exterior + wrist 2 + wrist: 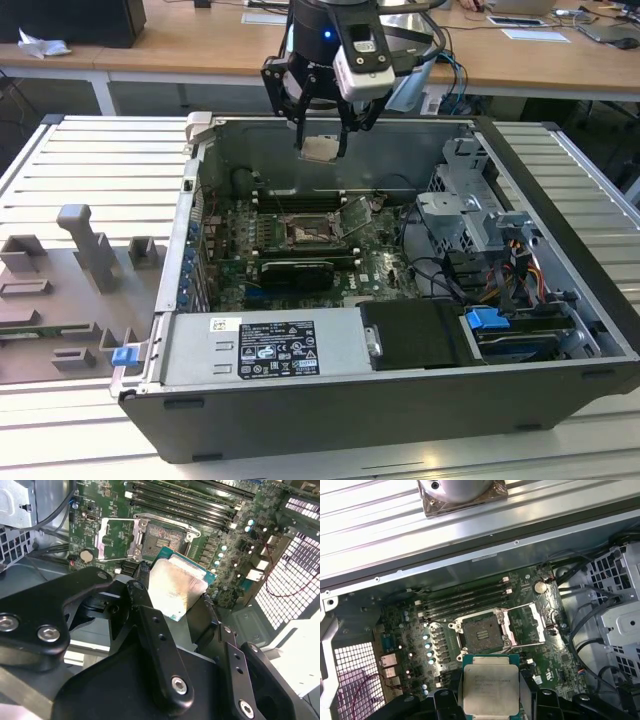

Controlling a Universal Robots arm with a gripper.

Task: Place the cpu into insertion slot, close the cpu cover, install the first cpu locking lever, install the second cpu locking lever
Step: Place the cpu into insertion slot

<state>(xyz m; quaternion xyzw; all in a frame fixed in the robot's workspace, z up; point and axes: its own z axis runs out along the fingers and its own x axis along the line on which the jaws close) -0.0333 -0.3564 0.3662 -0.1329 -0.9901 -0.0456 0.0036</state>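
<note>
I have the cpu (pixel 320 149), a small flat square chip with a pale silver-beige metal face on a green backing, clamped between the black jaws of the gripper (pixel 321 141). The fingers (pixel 451 692) press on two opposite edges of it, and its metal face shows in both wrist views. It hangs in the air above the open case, touching nothing else.

Reading the exterior view as a clock, the insertion slot (pixel 303 232), a square socket with a dark centre and silver rim, lies at 6 o'clock from the chip, well apart, and it is uncovered. The cpu cover (pixel 352 218), a thin silver metal frame plate with a large window, stands flipped up at 2 o'clock of the socket, beside its rim. Long narrow black memory slots (pixel 300 200) run just at 12 o'clock of the socket. All of this sits on the green circuit board (pixel 380 265) inside the black computer case (pixel 330 430), which lies on its side. A grey moulded fixture tray (pixel 60 300) rests at 9 o'clock of the case.
</note>
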